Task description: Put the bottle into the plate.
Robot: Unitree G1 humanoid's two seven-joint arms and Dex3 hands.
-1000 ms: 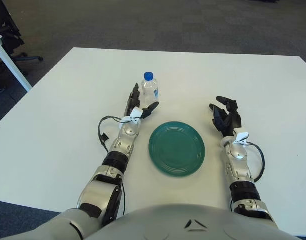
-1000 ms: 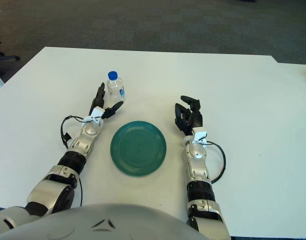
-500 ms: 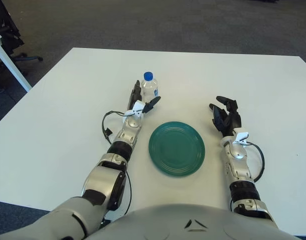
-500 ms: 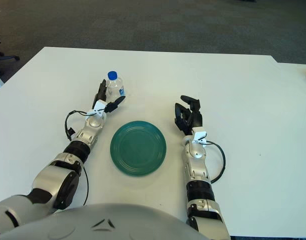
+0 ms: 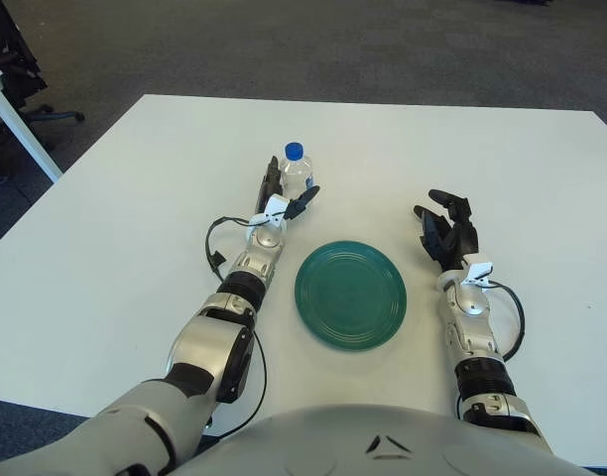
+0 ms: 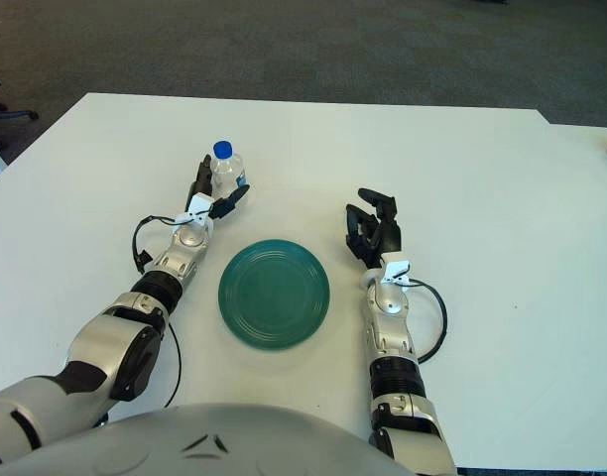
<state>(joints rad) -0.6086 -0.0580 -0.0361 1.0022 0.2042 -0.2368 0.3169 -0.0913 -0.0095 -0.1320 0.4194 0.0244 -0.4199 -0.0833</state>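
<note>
A small clear bottle [image 5: 297, 175] with a blue cap stands upright on the white table, behind and left of the green plate [image 5: 350, 295]. My left hand [image 5: 285, 196] is stretched out to the bottle's base, fingers spread on either side of it without closing on it. My right hand [image 5: 446, 229] shows to the right of the plate, fingers loosely curled, holding nothing.
The white table [image 5: 135, 228] runs wide on all sides of the plate. Its far edge meets dark carpet. An office chair [image 5: 16, 69] and the corner of another white table [image 5: 11, 119] stand off the far left.
My left arm has reached further forward, bringing the hand from just short of the bottle to around its base. The bottle, plate and right hand have not moved.
</note>
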